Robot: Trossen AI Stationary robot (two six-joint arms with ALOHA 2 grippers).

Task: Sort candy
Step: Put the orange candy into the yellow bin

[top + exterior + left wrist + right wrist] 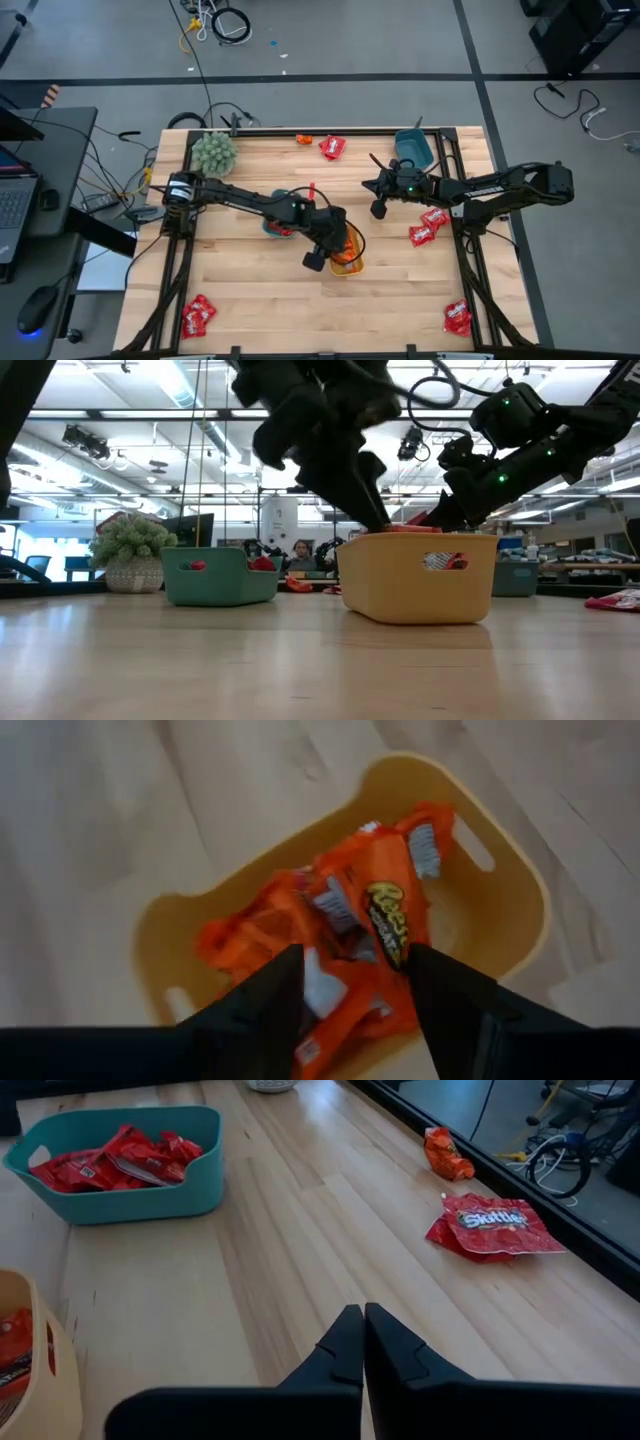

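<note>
you have three trays on the table [250, 300]: a yellow tray [352, 266] at centre frame in the high view, a teal tray [150, 1190] just left of it, and a blue tray [413, 148] at upper right. your left gripper [355, 982] hangs over the yellow tray, fingers apart, above a pile of orange candy [385, 910]. your right gripper [362, 1342] waits at centre right, fingers together. loose red candy [332, 148] lies in four spots, with one orange piece [304, 139] at top centre.

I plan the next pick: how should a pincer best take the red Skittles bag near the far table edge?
Probably from straight above, across the narrow width of the Skittles bag: it lies flat, label up, on bare table, with clear wood around it. The crimped end may pinch more easily.
</note>
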